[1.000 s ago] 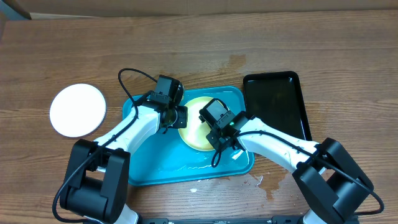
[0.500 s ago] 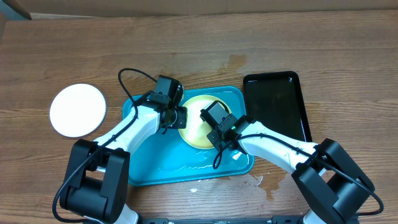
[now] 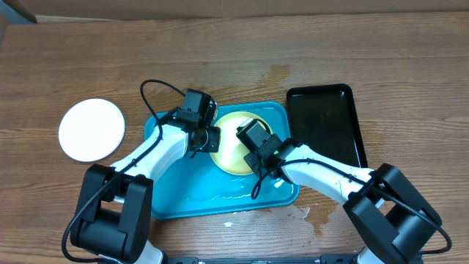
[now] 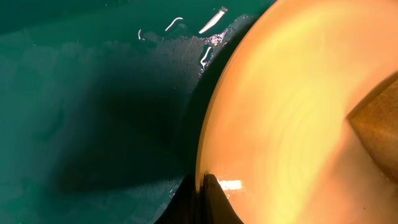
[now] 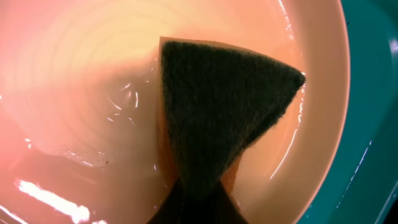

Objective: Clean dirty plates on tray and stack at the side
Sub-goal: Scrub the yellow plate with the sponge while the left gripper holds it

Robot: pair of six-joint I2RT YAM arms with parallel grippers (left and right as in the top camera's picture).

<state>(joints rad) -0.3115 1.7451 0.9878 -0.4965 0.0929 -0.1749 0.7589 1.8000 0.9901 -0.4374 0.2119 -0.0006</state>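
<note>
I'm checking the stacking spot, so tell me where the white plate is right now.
In the overhead view, the white plate lies on the table on the robot's left, just outside the tray and apart from its left rim.

The tray (image 3: 192, 196) is big and bright blue-green, with round corners and a raised rim. It lies flat on the counter (image 3: 366, 59), and its floor is wet — small drops shine on it. The yellow-green plate (image 3: 229, 150) sits inside the tray, toward the far right corner. It is round, shallow, wet and shiny. A white plate (image 3: 91, 130) lies flat on the counter, well apart to the left of the tray — it looks clean.
</note>
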